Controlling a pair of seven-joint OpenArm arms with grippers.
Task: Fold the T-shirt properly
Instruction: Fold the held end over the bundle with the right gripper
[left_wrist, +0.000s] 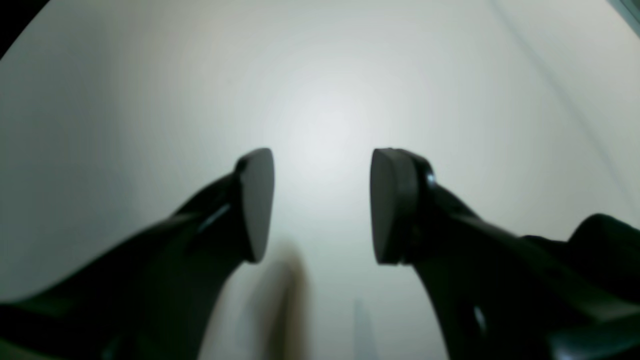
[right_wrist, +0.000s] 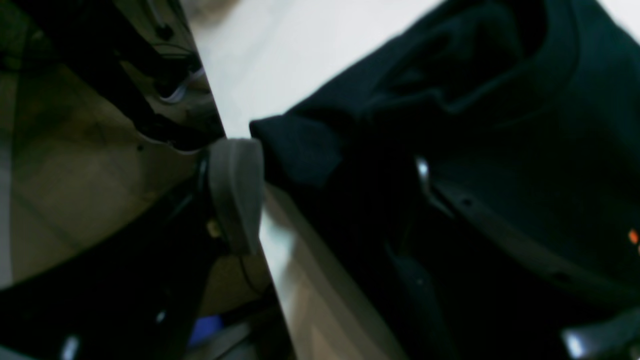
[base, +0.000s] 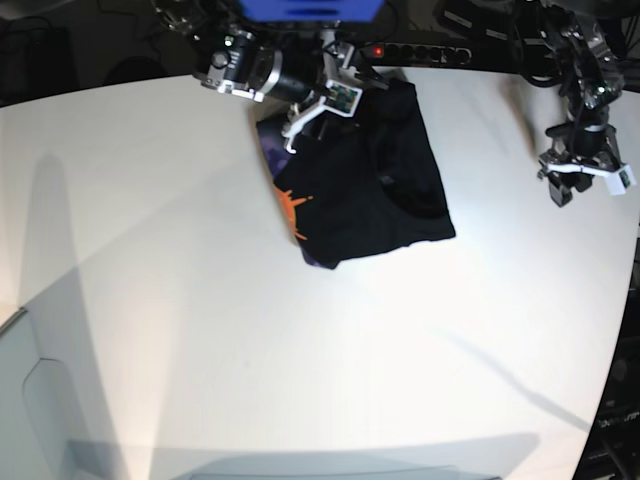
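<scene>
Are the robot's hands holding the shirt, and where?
The left gripper holds nothing; its jaws are open over bare table. The right gripper has its jaws part open above the shirt, not pinching it.

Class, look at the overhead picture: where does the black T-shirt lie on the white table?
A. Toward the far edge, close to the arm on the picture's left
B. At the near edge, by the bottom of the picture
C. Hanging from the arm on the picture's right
A: the T-shirt lies folded on the table toward its far edge, by the right tool.
</scene>
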